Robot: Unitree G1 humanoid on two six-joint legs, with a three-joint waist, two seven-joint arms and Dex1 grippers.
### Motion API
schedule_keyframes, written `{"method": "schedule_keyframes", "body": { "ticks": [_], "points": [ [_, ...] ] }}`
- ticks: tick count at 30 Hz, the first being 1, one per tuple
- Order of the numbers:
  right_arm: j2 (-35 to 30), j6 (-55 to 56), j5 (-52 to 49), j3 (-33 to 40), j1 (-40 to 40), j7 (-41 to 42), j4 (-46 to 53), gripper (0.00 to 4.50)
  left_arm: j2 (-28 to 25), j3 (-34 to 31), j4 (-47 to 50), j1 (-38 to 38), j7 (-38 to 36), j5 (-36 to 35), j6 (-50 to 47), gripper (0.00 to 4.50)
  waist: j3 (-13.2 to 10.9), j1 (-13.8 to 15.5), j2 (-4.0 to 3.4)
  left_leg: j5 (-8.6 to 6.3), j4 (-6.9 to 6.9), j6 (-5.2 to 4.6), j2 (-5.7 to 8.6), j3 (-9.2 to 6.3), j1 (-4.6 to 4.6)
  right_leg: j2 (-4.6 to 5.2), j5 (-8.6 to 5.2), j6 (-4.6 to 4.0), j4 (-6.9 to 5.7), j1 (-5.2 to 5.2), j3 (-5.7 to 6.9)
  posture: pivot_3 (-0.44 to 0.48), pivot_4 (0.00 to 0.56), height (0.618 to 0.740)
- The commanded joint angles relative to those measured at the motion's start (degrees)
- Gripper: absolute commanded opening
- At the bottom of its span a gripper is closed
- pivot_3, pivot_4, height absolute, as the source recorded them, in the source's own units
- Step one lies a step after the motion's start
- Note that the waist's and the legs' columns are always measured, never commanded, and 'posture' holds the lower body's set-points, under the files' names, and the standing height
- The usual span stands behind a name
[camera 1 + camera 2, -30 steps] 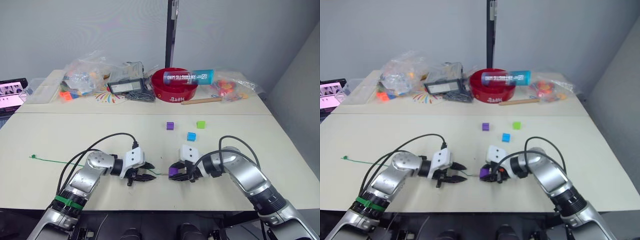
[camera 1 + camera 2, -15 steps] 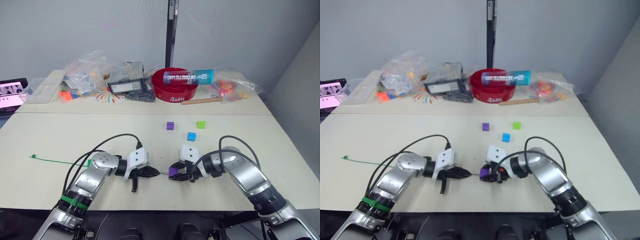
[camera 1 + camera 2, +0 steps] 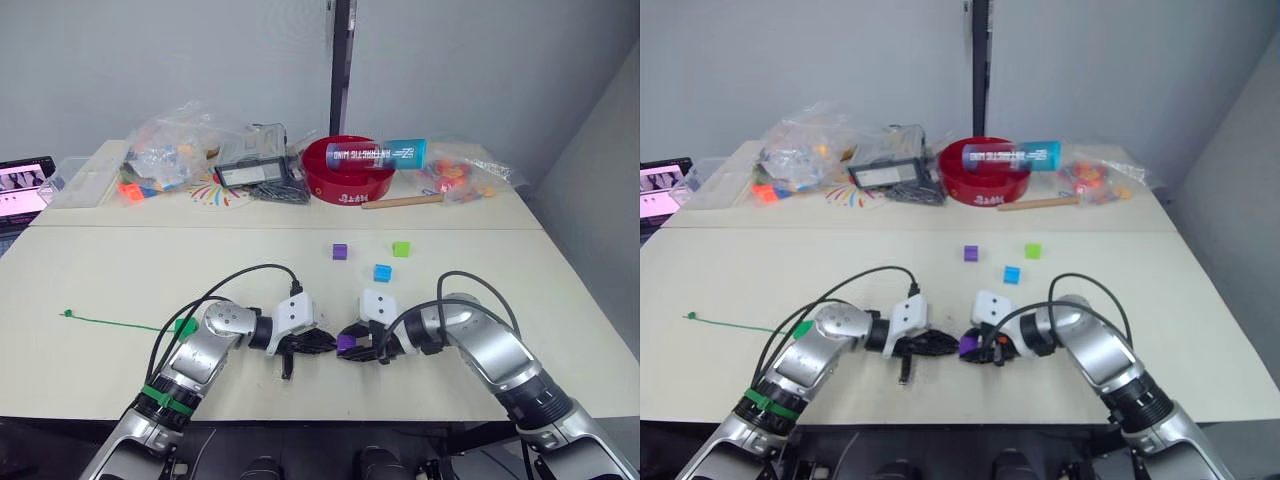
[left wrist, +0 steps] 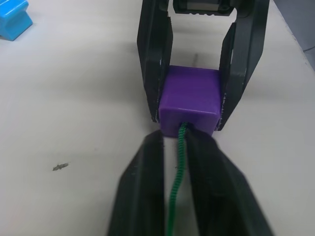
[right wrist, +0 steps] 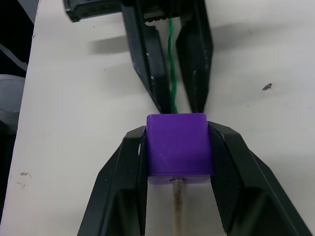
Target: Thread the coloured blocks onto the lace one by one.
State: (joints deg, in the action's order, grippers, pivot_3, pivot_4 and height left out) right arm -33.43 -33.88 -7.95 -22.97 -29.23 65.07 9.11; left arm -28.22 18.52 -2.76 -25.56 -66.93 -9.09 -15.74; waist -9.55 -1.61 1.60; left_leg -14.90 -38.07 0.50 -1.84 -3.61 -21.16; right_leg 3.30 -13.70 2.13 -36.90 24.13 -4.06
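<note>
Purple block [image 5: 178,142] clenched in right claw [image 3: 352,345] at lower centre; lace [image 4: 177,172], pinched by left claw [image 3: 312,343], ran straight through its bore — pale tip [image 5: 176,206] emerging opposite.

Probably a lab: plain grey walls, pale worktable [image 3: 120,270], clutter of toy bags [image 3: 165,150].

Bright even indoor light, soft shadows, sharp head views, slightly blurred wrist close-ups

Print in view: blue tube [image 3: 378,154] lying across the red bowl [image 3: 349,181] carries white lettering, upside down and not legible. Nothing else readable.
</note>
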Motion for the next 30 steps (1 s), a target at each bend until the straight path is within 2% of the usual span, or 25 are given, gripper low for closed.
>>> {"method": "schedule_keyframes", "body": {
  "ticks": [1, 5, 7, 8, 13, 14, 21, 25, 30],
  "points": [
    [-0.1, -0.8, 0.2, -1.4, 0.0, 0.1, 0.0, 1.2, -1.7, -1.6, 4.0, 0.6, -1.8, -2.5, -1.3, 2.18, 0.0, -0.2, 0.0, 0.0, 0.0, 0.0, 0.0, 0.0, 0.0, 0.0, 0.0, 0.0, -0.02, 0.01, 0.0, 0.0, 0.15, 0.731],
    [0.0, -1.0, 0.0, -1.1, 0.2, -0.3, 0.3, 1.2, -4.0, -2.3, 5.9, 1.3, -2.7, -3.4, -1.9, 3.48, 0.0, -0.3, 0.0, 0.0, 0.0, 0.0, 0.0, -0.01, -0.01, 0.0, 0.0, 0.0, -0.01, 0.01, 0.0, 0.0, 0.15, 0.731],
    [0.1, -1.3, -0.7, -0.5, 0.2, -0.4, 0.8, 2.27, -4.5, -2.4, 6.2, 1.5, -2.5, -3.5, -1.6, 4.14, 0.0, -0.5, 0.0, 0.0, 0.0, 0.0, 0.0, -0.01, -0.01, 0.0, 0.0, 0.0, -0.02, 0.01, 0.0, 0.0, 0.15, 0.731],
    [0.0, -1.6, -1.3, 0.1, 0.2, -0.3, 1.4, 2.6, -4.4, -2.4, 6.0, 1.4, -2.0, -3.2, -1.3, 4.47, 0.0, -0.5, 0.0, 0.0, 0.0, 0.0, 0.0, -0.01, -0.01, 0.0, 0.0, 0.0, -0.02, 0.01, 0.0, 0.0, 0.15, 0.731],
    [-2.0, -3.3, -4.4, 3.2, 0.4, 0.7, 5.1, 4.3, -2.1, -1.1, 4.4, 0.6, -0.3, -1.8, 0.5, 4.5, 0.0, -0.5, 0.01, 0.0, 0.0, 0.01, 0.01, -0.01, -0.06, 0.01, 0.0, 0.0, 0.0, 0.03, 0.0, 0.0, 0.15, 0.731],
    [-2.9, -3.6, -5.3, 4.2, 0.6, 0.9, 6.1, 4.46, -1.4, -0.6, 3.8, 0.5, -0.1, -1.5, 1.0, 4.5, 0.0, -0.4, 0.0, 0.0, 0.0, 0.0, 0.01, -0.02, -0.06, 0.01, 0.0, 0.0, 0.0, 0.03, 0.01, 0.0, 0.15, 0.731],
    [-8.5, -1.5, -9.5, 10.3, 4.1, 2.6, 8.3, 4.46, 3.5, 2.0, -2.3, -0.9, 1.3, 1.3, 6.3, 4.5, 0.0, -0.3, 0.02, 0.0, 0.0, 0.0, 0.02, -0.01, -0.07, 0.01, 0.0, 0.0, 0.04, 0.01, 0.01, 0.0, 0.15, 0.731],
    [-9.7, 0.7, -8.7, 10.1, 5.8, 2.4, 7.5, 4.46, 5.2, 2.3, -5.6, -1.8, 1.5, 2.2, 8.6, 4.5, 0.0, -0.5, 0.03, 0.0, 0.0, 0.0, 0.01, 0.0, -0.08, 0.0, 0.0, 0.0, 0.05, 0.02, -0.01, 0.0, 0.15, 0.731],
    [-8.6, 2.3, -7.7, 8.8, 5.9, 1.1, 6.3, 4.5, 5.8, 2.1, -6.8, -2.2, 0.6, 1.8, 9.7, 3.07, 0.0, -0.7, 0.03, 0.0, 0.0, 0.0, 0.01, -0.01, -0.07, 0.0, 0.0, 0.0, 0.04, 0.02, -0.01, 0.0, 0.15, 0.731]
  ]
}}
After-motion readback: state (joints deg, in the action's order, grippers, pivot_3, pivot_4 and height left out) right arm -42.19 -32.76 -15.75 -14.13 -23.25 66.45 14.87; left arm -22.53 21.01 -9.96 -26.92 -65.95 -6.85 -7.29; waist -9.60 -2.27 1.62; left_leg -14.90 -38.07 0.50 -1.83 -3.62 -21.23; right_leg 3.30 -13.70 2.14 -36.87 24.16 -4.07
